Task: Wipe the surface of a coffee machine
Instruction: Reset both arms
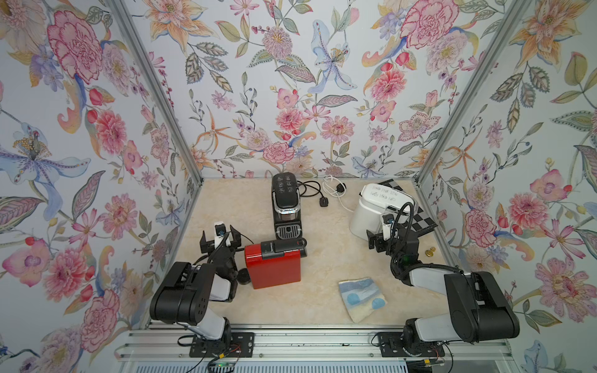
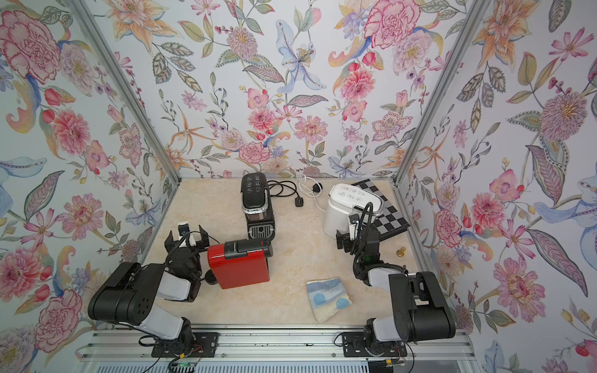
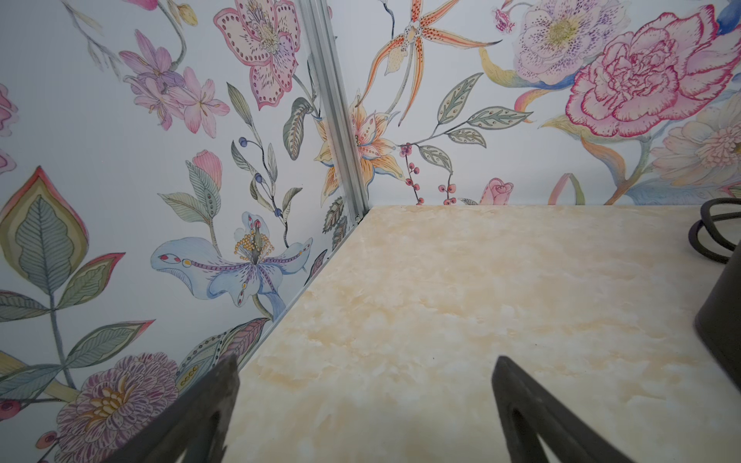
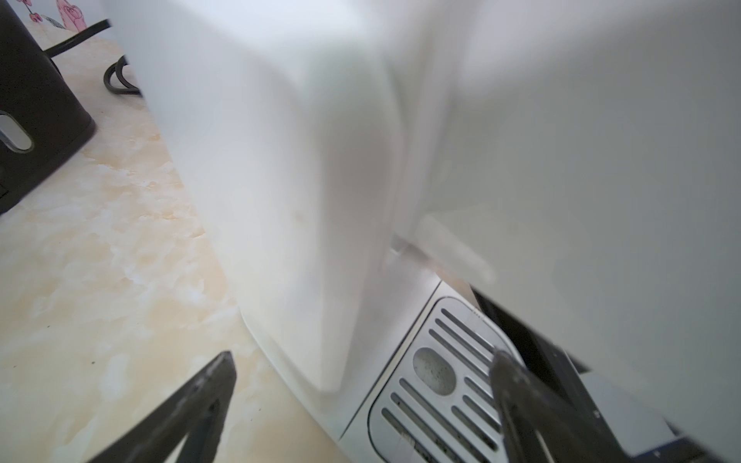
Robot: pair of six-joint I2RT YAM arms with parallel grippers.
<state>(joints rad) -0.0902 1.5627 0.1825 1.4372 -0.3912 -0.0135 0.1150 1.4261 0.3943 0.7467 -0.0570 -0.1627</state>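
Observation:
Three coffee machines stand on the marbled table in both top views: a black one point(image 1: 286, 203) at the back centre, a red one point(image 1: 274, 266) at the front left, and a white one point(image 1: 378, 210) at the back right. A crumpled blue-and-cream cloth point(image 1: 361, 298) lies flat near the front, right of centre, with nothing touching it. My left gripper point(image 1: 220, 238) hovers open just left of the red machine, with only bare table between its fingers point(image 3: 230, 368). My right gripper point(image 1: 381, 239) is open and empty at the white machine's point(image 4: 280, 180) base, over its drip grille point(image 4: 437, 385).
Black cord and plug point(image 1: 324, 202) and a white cord point(image 1: 336, 190) lie between the black and white machines. A checkerboard point(image 1: 423, 216) sits behind the white machine. Two small gold pieces point(image 1: 429, 251) rest near the right wall. A black round part point(image 1: 243, 277) lies by the red machine. Floral walls enclose three sides.

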